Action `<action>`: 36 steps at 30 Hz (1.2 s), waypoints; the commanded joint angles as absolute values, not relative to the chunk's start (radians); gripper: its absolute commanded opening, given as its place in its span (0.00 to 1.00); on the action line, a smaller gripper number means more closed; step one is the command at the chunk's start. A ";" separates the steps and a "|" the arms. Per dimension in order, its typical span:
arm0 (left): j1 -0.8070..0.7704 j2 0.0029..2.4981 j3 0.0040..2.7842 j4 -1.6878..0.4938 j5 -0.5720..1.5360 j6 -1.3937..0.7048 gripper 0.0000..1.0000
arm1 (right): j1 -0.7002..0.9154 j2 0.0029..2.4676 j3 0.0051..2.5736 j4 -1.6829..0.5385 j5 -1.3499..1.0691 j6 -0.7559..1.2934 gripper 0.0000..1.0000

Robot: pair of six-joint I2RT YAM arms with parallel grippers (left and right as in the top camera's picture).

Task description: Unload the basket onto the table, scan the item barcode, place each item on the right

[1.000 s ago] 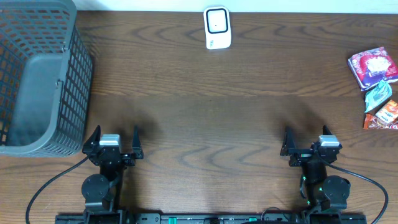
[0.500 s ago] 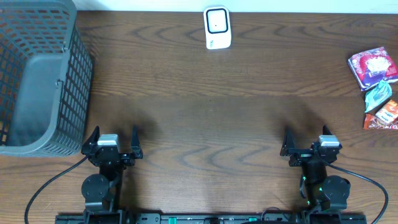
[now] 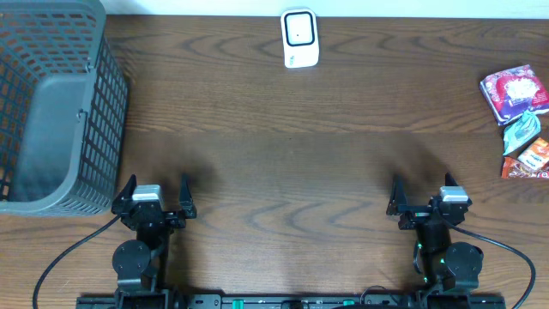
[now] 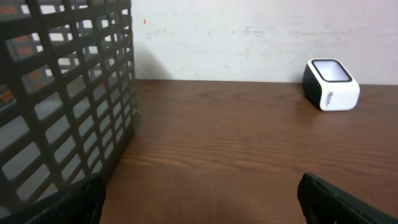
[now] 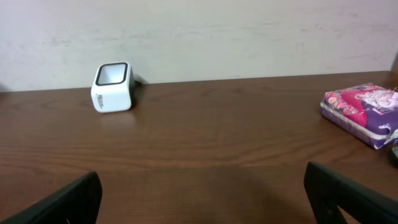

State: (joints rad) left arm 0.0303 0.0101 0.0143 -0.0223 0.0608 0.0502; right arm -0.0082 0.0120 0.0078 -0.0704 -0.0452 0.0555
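A white barcode scanner (image 3: 300,39) with a dark window stands at the far middle of the table; it also shows as a white scanner (image 4: 331,84) in the left wrist view and a white scanner (image 5: 112,86) in the right wrist view. Snack packets lie at the far right: a purple-and-pink packet (image 3: 514,93), a teal packet (image 3: 521,132) and an orange one (image 3: 528,160). The purple packet (image 5: 364,114) appears in the right wrist view. My left gripper (image 3: 155,198) and right gripper (image 3: 427,199) rest open and empty near the front edge, far from the items.
A large grey mesh basket (image 3: 51,103) fills the far left corner, and its wall (image 4: 62,93) stands close to the left gripper. A pale wall runs behind the table's far edge.
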 commanded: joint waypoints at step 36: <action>0.035 0.001 0.004 -0.070 0.056 0.069 0.98 | -0.006 0.006 0.005 -0.074 -0.039 0.058 0.99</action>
State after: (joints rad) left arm 0.0303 0.0101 0.0147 -0.0238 0.0544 0.0566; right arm -0.0082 0.0120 0.0078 -0.0704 -0.0452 0.0555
